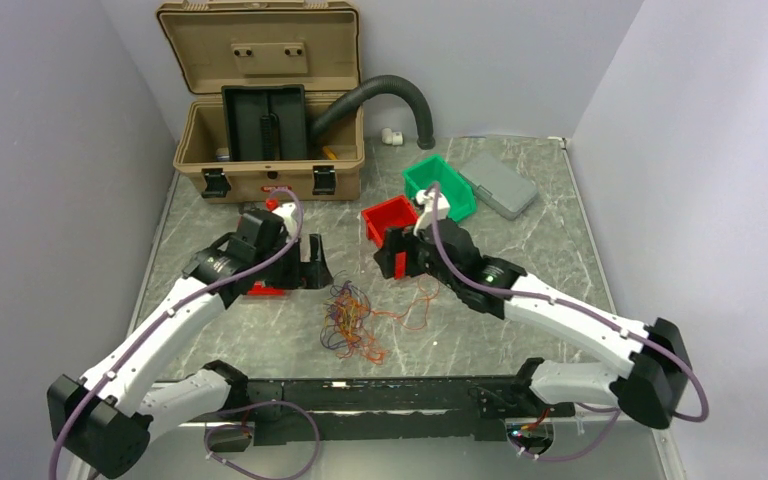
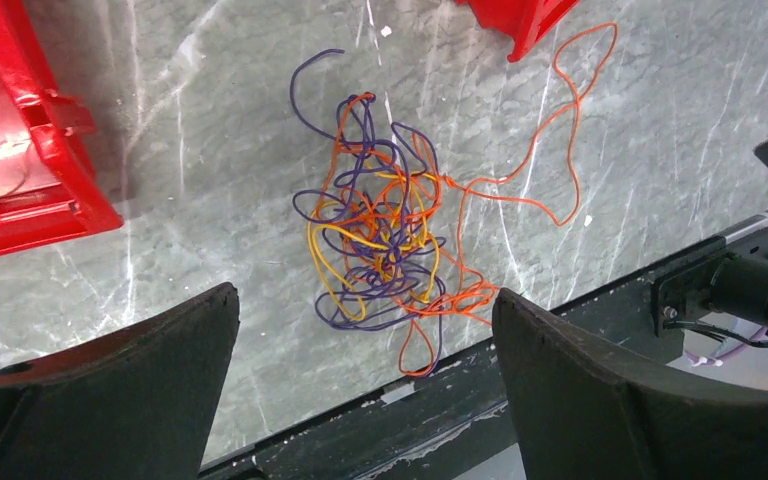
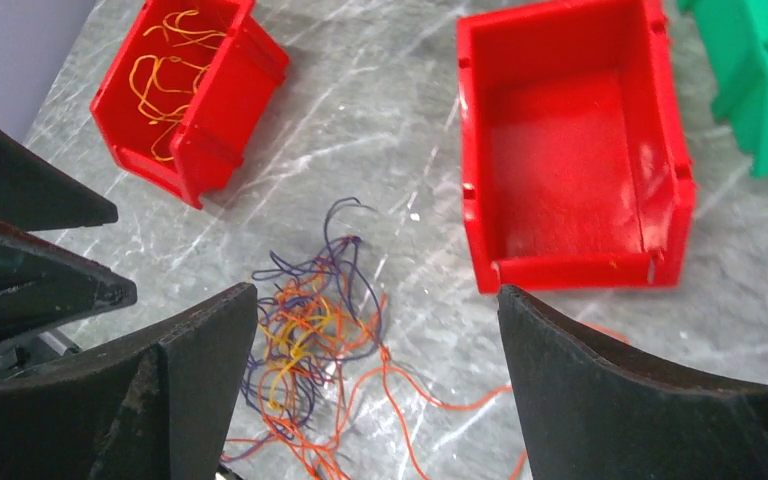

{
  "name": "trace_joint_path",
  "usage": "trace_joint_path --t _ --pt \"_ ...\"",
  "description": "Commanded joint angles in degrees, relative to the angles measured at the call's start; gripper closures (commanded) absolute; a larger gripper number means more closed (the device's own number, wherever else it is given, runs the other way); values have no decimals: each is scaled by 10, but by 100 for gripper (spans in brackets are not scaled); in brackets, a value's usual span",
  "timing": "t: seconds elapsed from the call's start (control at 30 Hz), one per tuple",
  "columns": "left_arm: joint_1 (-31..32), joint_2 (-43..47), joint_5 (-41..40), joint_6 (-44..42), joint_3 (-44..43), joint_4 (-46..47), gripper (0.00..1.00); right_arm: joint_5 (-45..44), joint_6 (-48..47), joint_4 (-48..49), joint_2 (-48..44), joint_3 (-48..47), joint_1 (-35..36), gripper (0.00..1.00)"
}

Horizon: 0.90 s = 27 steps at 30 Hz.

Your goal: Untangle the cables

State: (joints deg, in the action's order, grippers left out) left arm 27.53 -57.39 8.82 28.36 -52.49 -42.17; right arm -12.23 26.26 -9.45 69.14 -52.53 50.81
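While both pairs of jaws are standing wide apart and gripping nothing, the left gripper (image 2: pixel 365 293) is hovering directly over the cables (image 2: pixel 385 250) — a knot of purple, orange and yellow strands lying on the table (image 2: pixel 210 150) between the arms. The right gripper (image 3: pixel 377 290) is hanging just beside the knot, near an empty red bin (image 3: pixel 570 150). A second red bin (image 3: pixel 185 95) is holding what look like yellow strands (image 3: pixel 165 70) — seemingly sorted. One orange loop (image 2: pixel 570 120) is trailing free, probably offering the easiest pull.
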Motion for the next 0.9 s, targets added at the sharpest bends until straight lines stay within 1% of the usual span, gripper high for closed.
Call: trace_joint_path --t 0.0,0.1,0.2,0.37,0.57,0.7,0.87 --pt "32 -19 -30 29 -30 34 1 -38 48 4 -61 57 -10 9" --pt "51 -30 -38 38 -30 37 1 -40 59 -14 -79 72 -15 9" --pt "69 -35 -41 48 -17 44 1 -54 80 -56 -85 67 -15 9" --pt "78 -40 -37 62 17 64 1 -81 123 -107 -112 85 -16 9" --pt "92 -56 -27 66 29 75 1 -49 172 -115 -145 126 -15 9" --pt "107 -76 -41 65 18 62 1 -33 229 -115 -129 146 -16 9" --pt "116 -79 -44 67 21 63 1 -21 264 -109 -69 151 -14 9"
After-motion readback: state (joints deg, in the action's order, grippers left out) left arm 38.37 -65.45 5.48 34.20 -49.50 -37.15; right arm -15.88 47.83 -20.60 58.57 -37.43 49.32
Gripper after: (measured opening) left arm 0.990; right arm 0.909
